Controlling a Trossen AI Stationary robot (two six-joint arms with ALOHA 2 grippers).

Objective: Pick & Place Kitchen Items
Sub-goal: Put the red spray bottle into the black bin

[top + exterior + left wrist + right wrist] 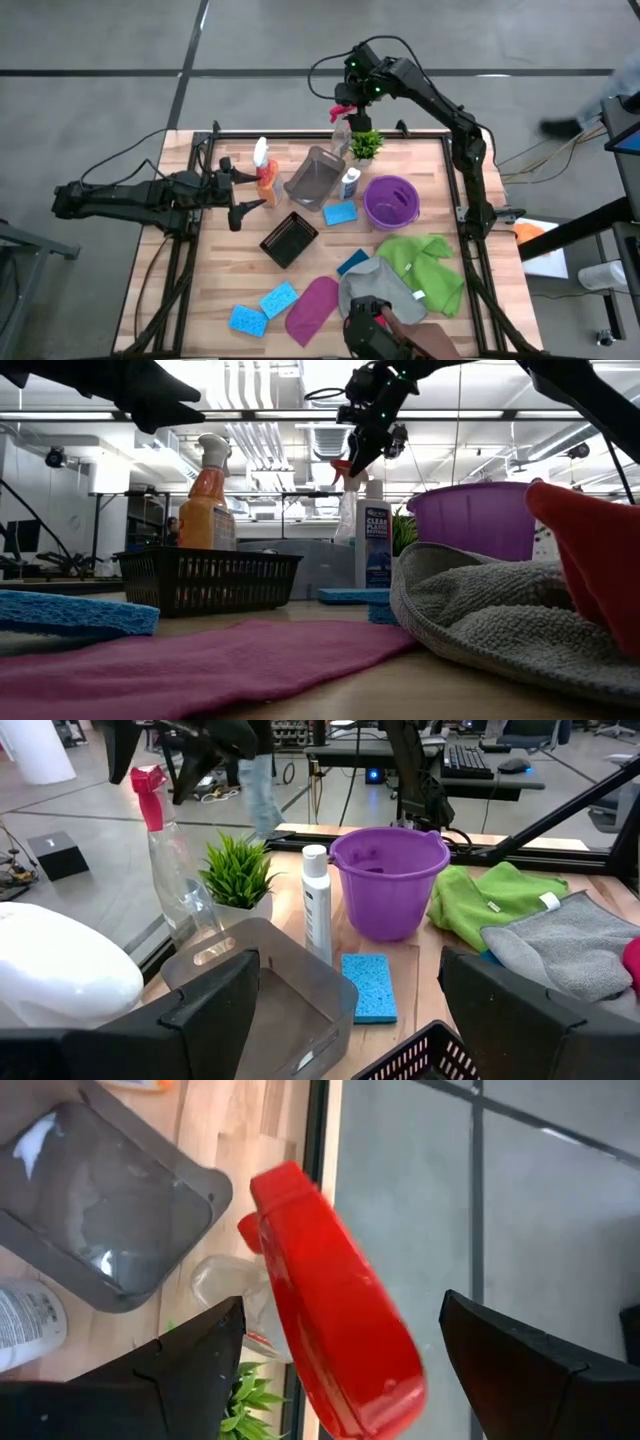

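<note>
Matt pale wood table (420, 190), glossy purple plastic bucket (388, 880), nubbly grey cloth (480, 610).

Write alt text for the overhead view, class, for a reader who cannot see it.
The right gripper hovers open over the red-capped clear spray bottle at the table's far edge, beside a small potted plant. The left gripper waits open near the orange spray bottle. Blue sponges, cloths, a purple bucket and two bins lie scattered.
</note>
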